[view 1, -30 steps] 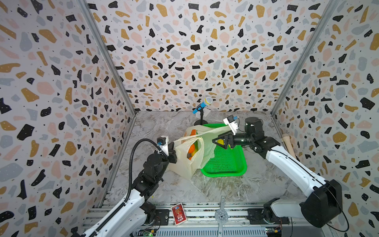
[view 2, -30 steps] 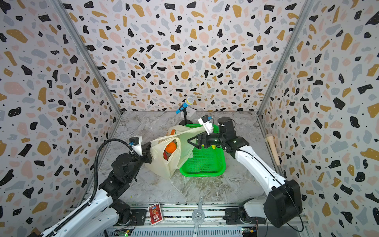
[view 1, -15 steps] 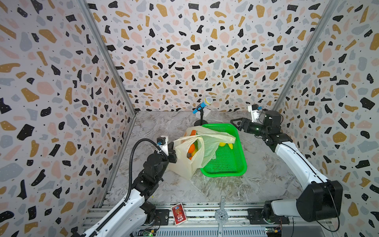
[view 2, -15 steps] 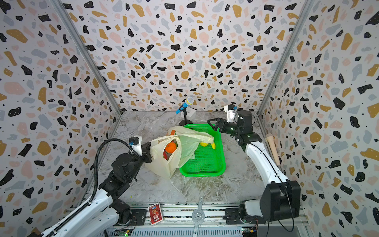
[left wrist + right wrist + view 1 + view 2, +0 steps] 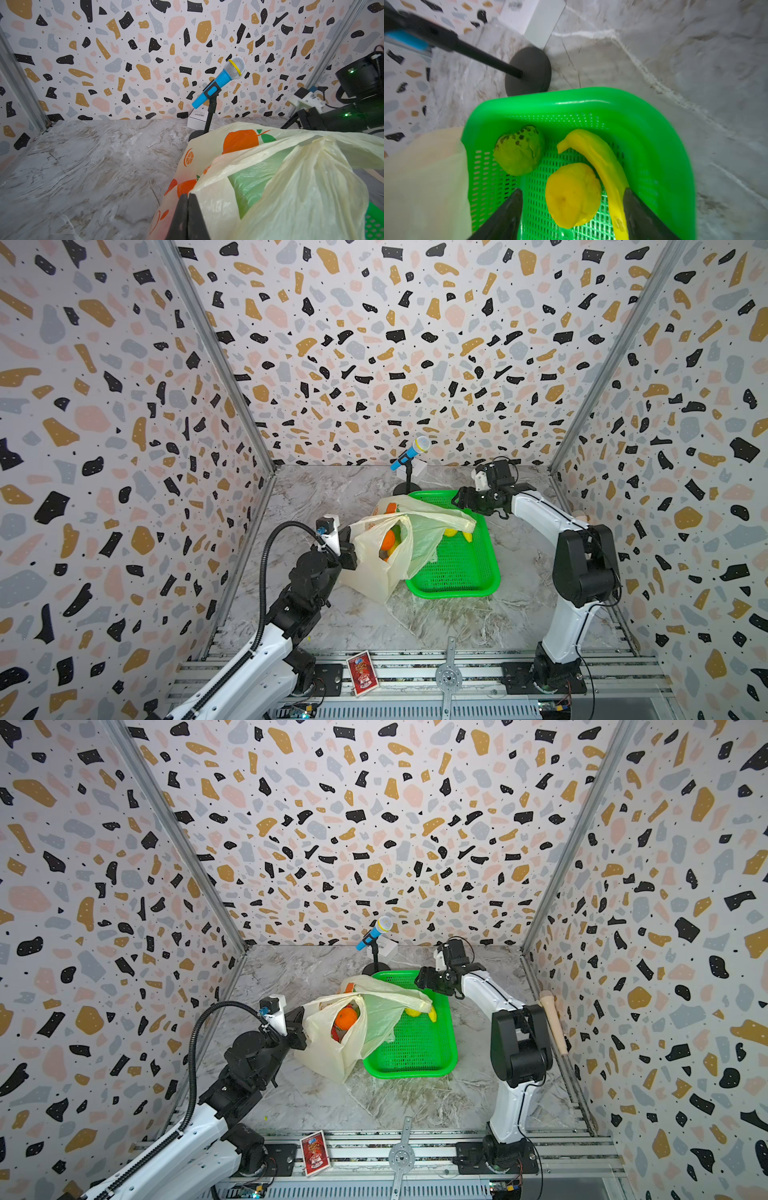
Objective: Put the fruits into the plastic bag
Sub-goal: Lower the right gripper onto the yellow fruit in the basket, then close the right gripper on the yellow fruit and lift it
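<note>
The cream-yellow plastic bag (image 5: pixel 374 572) (image 5: pixel 324 1052) stands left of the green basket, its loose flap draped over the basket's left side. My left gripper (image 5: pixel 347 545) (image 5: pixel 188 195) is shut on the bag's rim. An orange (image 5: pixel 388 539) (image 5: pixel 346 1018) shows inside the bag's mouth. At the basket's far end lie a lemon (image 5: pixel 572 207), a banana (image 5: pixel 600 158) and a bumpy green fruit (image 5: pixel 519 150). My right gripper (image 5: pixel 459 499) (image 5: pixel 572 190) hovers open above them, fingers either side of the lemon and banana. Other fruits show beside the orange in the bag.
The green perforated basket (image 5: pixel 457 572) (image 5: pixel 654 135) sits mid-table. Just behind it stand a blue microphone on a black stand (image 5: pixel 409 454) and a white box (image 5: pixel 419 468). A wooden handle (image 5: pixel 552 1019) leans at the right wall. A red card (image 5: pixel 362 668) lies on the front rail.
My right gripper left the bag's mouth, swung to the back right, then came back down over the basket's far end, narrowing slightly. The bag's upper edge slumped over the basket. The left arm held still.
</note>
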Controlling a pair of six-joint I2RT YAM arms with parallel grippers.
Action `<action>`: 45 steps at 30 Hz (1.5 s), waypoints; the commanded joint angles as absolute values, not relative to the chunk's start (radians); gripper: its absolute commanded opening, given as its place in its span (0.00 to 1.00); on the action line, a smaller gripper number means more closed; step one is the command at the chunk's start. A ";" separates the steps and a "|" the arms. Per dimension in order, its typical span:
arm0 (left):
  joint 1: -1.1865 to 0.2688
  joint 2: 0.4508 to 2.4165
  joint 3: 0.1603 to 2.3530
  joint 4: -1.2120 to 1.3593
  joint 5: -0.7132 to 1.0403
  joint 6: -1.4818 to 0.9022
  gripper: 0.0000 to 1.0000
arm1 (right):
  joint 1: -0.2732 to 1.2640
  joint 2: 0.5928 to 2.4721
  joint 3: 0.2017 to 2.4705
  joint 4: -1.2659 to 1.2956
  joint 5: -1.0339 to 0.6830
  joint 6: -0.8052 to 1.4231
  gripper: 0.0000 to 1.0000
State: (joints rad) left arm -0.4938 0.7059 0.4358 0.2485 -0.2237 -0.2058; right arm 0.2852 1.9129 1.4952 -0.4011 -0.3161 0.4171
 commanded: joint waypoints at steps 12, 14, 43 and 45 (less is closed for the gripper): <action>-0.489 0.687 0.428 0.290 -0.247 -0.204 0.00 | 0.379 2.029 1.560 -0.524 -0.190 0.328 0.76; -0.489 0.688 0.429 0.290 -0.247 -0.205 0.00 | 0.386 2.041 1.565 -0.522 -0.173 0.329 0.75; -0.489 0.684 0.431 0.294 -0.232 -0.213 0.00 | 0.368 1.287 1.313 -0.213 -0.114 0.280 0.38; -0.489 0.685 0.431 0.294 -0.232 -0.214 0.00 | 0.403 1.244 1.301 -0.195 -0.174 0.252 0.39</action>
